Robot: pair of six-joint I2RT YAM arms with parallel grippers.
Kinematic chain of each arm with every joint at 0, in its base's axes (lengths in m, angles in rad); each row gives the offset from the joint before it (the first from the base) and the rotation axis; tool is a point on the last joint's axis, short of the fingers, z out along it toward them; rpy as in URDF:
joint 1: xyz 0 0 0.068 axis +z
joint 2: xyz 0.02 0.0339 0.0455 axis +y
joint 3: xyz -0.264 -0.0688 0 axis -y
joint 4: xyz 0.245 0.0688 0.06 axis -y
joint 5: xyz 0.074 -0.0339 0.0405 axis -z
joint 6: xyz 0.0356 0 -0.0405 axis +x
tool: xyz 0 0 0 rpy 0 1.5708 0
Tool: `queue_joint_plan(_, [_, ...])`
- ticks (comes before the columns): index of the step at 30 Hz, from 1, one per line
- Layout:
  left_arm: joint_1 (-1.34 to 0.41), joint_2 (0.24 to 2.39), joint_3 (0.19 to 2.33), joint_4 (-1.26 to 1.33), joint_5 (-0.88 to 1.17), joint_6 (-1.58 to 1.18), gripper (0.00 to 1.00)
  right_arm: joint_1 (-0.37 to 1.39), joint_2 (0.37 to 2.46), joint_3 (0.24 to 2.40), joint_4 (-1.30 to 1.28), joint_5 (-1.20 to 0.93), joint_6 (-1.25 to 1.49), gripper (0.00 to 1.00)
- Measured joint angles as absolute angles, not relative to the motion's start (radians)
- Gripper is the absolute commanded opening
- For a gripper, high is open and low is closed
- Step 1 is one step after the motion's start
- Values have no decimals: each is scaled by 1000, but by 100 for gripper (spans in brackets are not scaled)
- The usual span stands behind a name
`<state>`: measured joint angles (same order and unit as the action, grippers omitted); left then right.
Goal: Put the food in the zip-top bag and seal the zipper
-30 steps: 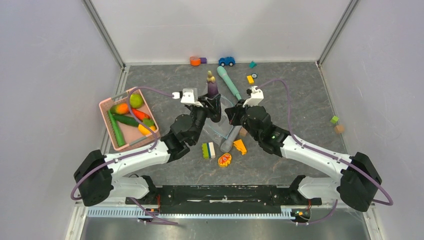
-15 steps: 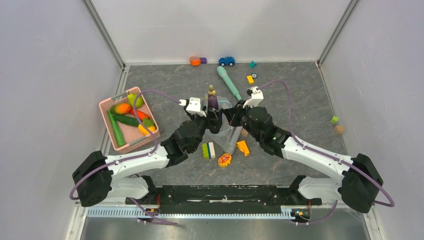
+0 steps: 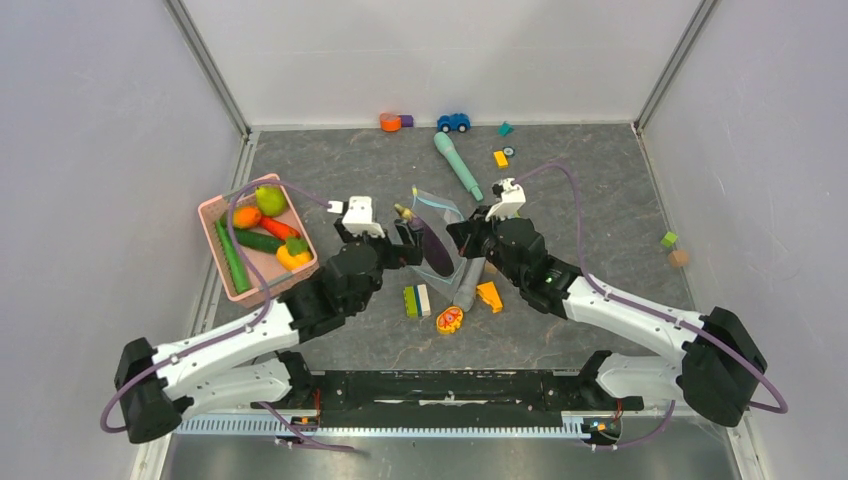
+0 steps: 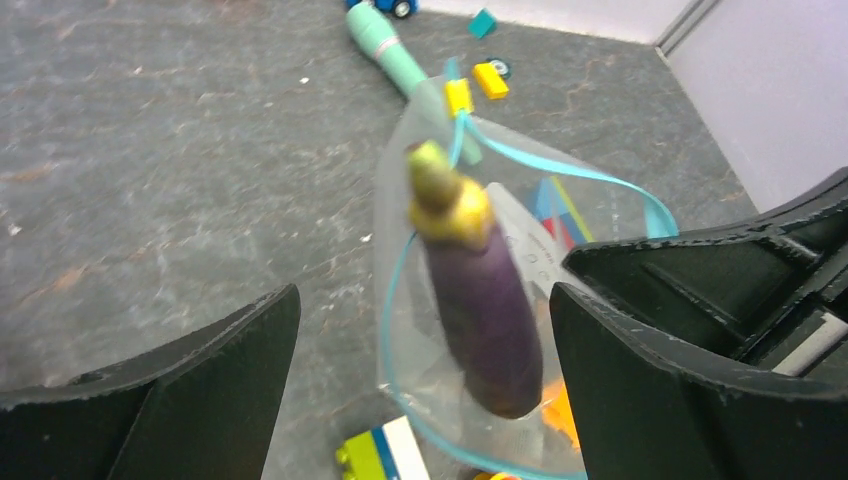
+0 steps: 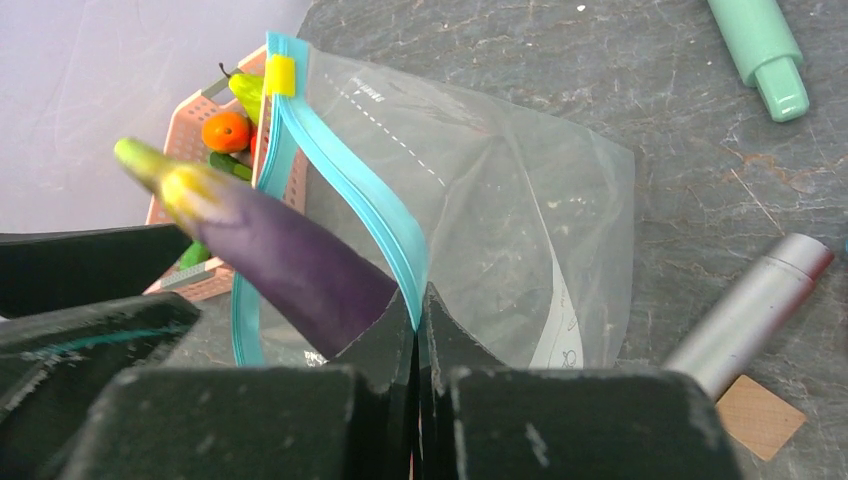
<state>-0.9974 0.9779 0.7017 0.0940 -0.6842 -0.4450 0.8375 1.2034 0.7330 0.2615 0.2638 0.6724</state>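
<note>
Looking at the left wrist view, you can see the eggplant (image 4: 480, 300) tilted in the mouth of the bag (image 5: 500, 230). Its fat end is down inside the clear film and its yellow-green stem pokes out past the zipper (image 5: 350, 200). Your left fingers (image 4: 180, 390) are spread wide on either side of it and grip nothing. Your right fingers (image 5: 470, 390) are clenched on the zipper edge and hold that side of the mouth up off the counter (image 3: 330, 170).

The bag looks thin, limp and slick, so it will likely sag or fold wherever you let go. Take it by the teal strip, the only part with some stiffness. The eggplant is probably light, hard, smooth plastic that could slide or tip back out, so nudge it deeper from the stem end.

The other food (image 3: 262, 240) lies in the pink basket (image 3: 277, 281) on your left. Grip each piece across its thick middle, not at the tapered tips.
</note>
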Motion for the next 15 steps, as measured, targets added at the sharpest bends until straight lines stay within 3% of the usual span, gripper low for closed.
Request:
queue_joint_plan(6, [-997,864,713,-182,-692,-574,100,838,1188,711,265,262,664,0])
queue_joint_plan(11, [-997,797,668,-223,-628,-633,99,838,1183,701,285,235,664,0])
queue_joint_plan(15, [-997,825,663,-227,-632,-659,92,838,1182,694,292,198,660,0])
